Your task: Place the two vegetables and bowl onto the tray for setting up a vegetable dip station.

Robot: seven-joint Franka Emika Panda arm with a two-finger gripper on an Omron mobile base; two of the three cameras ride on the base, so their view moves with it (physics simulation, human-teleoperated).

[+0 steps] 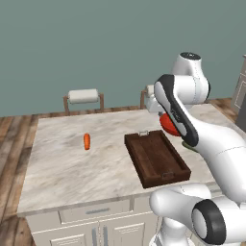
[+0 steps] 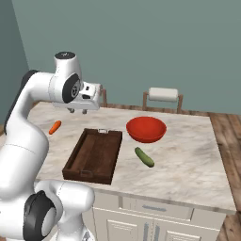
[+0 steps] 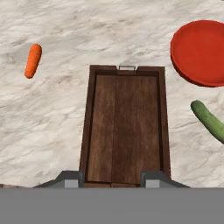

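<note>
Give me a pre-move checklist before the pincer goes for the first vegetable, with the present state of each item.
1. Rectangular dark brown wooden tray empty, ready to receive: ok.
2. Small orange carrot lying free on the marble counter, apart from the tray: ok.
3. Elongated green cucumber free beside the round red bowl, not touching it: ok.
4. Pincer open and holding nothing: ok.
5. Pincer over a vegetable: not ok; it hangs above the tray.
6. Bowl empty: ok.
</note>
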